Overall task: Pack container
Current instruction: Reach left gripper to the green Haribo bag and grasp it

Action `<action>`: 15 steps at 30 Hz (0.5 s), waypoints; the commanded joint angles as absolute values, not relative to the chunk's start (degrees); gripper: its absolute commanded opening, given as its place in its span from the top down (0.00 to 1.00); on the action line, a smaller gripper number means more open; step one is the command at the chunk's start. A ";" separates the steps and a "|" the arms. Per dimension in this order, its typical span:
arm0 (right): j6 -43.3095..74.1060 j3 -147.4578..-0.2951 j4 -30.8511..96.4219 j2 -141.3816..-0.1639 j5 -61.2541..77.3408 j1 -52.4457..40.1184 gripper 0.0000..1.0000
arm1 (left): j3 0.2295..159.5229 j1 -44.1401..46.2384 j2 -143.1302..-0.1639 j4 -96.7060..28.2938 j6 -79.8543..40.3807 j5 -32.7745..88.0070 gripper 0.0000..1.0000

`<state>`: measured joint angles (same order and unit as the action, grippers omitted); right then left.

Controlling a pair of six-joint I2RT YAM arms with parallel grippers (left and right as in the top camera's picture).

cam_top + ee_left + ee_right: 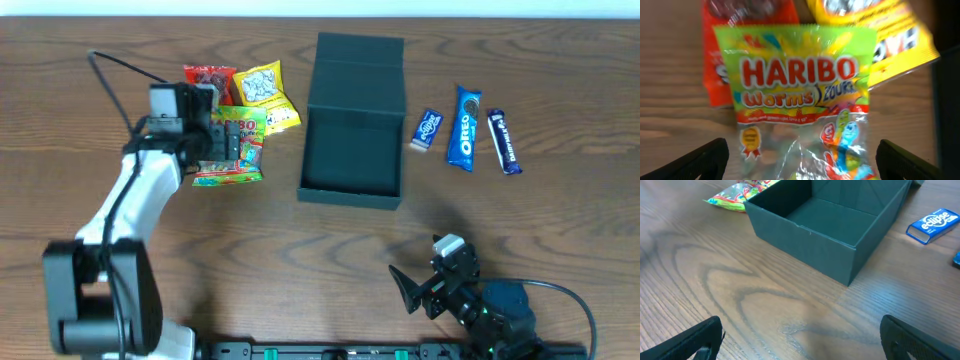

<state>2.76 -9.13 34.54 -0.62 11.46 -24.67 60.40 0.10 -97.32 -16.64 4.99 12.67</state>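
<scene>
The left end effector (226, 140) hangs released, its fingers spread wide and gripping nothing. Straight beneath it lies a green packet (800, 85) that reads "HARIBO Worms" and "ZOURR", with cartoon worms printed below the words. Just beyond that packet, and partly tucked under it, are a red packet (207, 80) and a yellow packet (265, 90); their lettering is too cut off and blurred to read. The container (350, 195), a dark teal box, stands on the desk (300, 250) off to this end effector's right, near the snack packets. Its flap lid (358, 50) is thrown back on the far side and nothing shows on its bare floor. The right end effector (425, 285) is also released and empty-handed, hovering low over bare wood. The container sits ahead of it and a little to its left, well apart from its fingers. Ahead and to its right lies a small blue box (933, 225) marked "eclipse". Further right lie a blue packet (465, 125) marked "OREO" and a dark blue bar (504, 140) whose print I cannot make out.
</scene>
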 commanded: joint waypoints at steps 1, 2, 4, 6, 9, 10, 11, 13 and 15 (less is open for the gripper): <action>3.33 -8.91 34.46 -0.30 10.94 -25.17 0.01 | 61.67 0.03 -100.90 -15.51 6.22 11.22 0.05; 3.33 -8.91 34.46 -0.30 10.94 -25.17 0.01 | 61.67 0.03 -102.00 -14.72 6.22 11.35 0.05; 3.33 -8.91 34.46 -0.30 10.94 -25.17 0.01 | 61.67 0.03 -104.03 -12.67 6.22 12.73 0.05; 3.33 -8.91 34.46 -0.30 10.94 -25.17 0.01 | 61.67 0.03 -105.62 -10.96 6.17 13.15 0.08; 3.33 -8.91 34.46 -0.30 10.94 -25.17 0.01 | 61.67 0.03 -107.63 -9.82 5.74 13.13 0.21; 3.33 -8.91 34.46 -0.30 10.94 -25.17 0.01 | 61.67 0.03 -108.49 -9.85 5.74 13.13 0.26; 3.33 -8.91 34.46 -0.30 10.94 -25.17 0.01 | 61.67 0.03 -109.30 -10.02 5.63 13.17 0.39; 3.33 -8.91 34.46 -0.30 10.94 -25.17 0.01 | 61.65 0.03 -110.10 -10.28 4.97 13.15 0.44; 3.33 -8.91 34.46 -0.30 10.94 -25.17 0.01 | 61.65 0.03 -110.26 -10.48 4.91 13.10 0.55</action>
<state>2.76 -9.13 34.52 -0.62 11.46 -24.67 60.99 0.12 -108.14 -9.98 4.97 13.50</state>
